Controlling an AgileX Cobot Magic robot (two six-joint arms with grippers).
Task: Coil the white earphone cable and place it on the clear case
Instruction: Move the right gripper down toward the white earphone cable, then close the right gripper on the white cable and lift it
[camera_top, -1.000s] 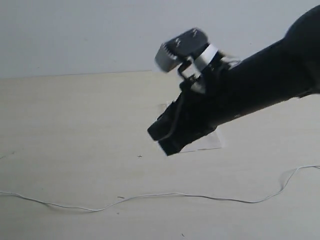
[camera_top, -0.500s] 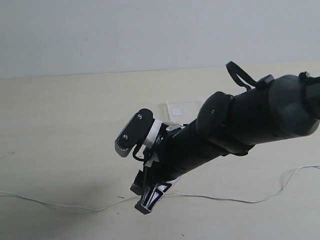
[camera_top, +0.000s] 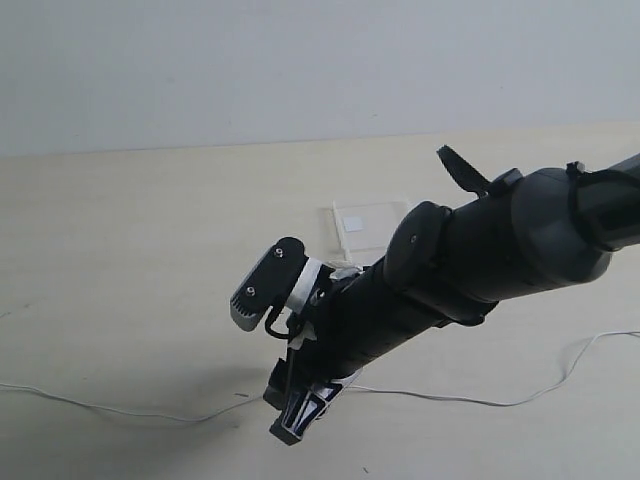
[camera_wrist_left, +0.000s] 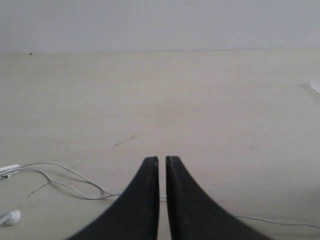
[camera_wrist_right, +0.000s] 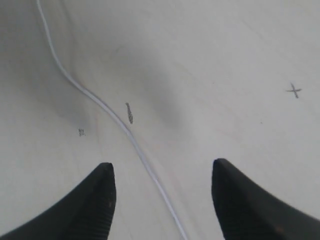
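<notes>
Right gripper (camera_top: 297, 418) hangs low over the white earphone cable (camera_top: 450, 398) on the table (camera_top: 130, 250).
Its wrist view shows the jaws spread wide and empty, the cable passing between them. The exterior view shows the clear case (camera_top: 385, 214), lying flat behind the arm, well apart from the cable. Only the left wrist view shows the left gripper (camera_wrist_left: 162, 162), closed on nothing, near an earbud (camera_wrist_left: 10, 217).

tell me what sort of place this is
Most likely a robot test bench in a lab, not a home: a plain pale tabletop against a blank white wall, a black robot arm over it, and a white earphone cable and clear case laid out.
</notes>
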